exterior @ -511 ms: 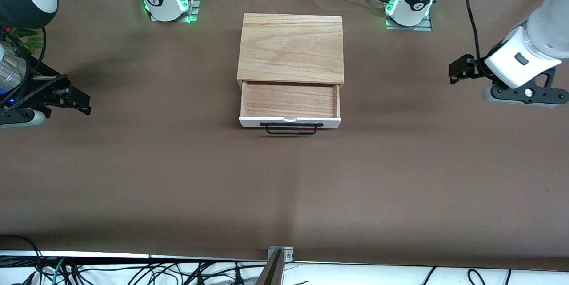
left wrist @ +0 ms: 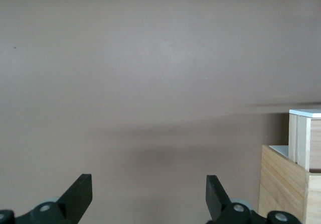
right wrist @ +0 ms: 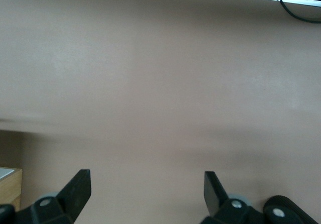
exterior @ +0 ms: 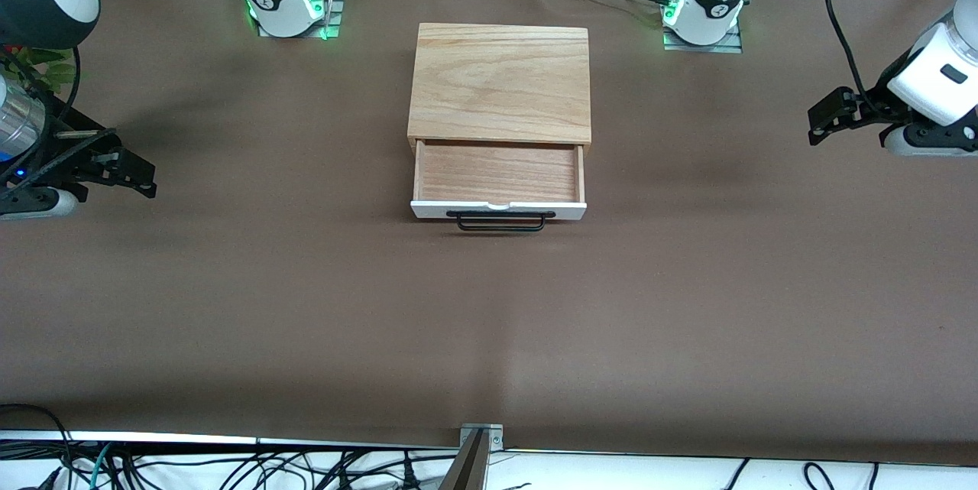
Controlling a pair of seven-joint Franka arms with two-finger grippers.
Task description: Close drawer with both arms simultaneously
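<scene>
- Drawer (exterior: 498,173): pulled out of the oak-coloured box (exterior: 500,81) at mid-table, its light-wood tray bare; it projects from the box toward the front camera.
- White front panel (exterior: 498,209): the part of the drawer nearest the front camera, carrying the black wire bar handle (exterior: 500,222), which nothing touches.
- Box top: plain wood grain, lying between the two arm bases along the table's upper edge in the front view.
- Left gripper (exterior: 825,117): in the air over the brown table cover (exterior: 306,306) at the left arm's end of the table, well apart from the drawer; the left wrist view shows its fingers (left wrist: 80,194) spread apart with nothing between them, and a corner of the box and drawer at the frame's edge.
- Right gripper (exterior: 130,173): over the table cover at the right arm's end, likewise well apart from the drawer; the right wrist view shows its fingers (right wrist: 77,186) spread apart and empty.
</scene>
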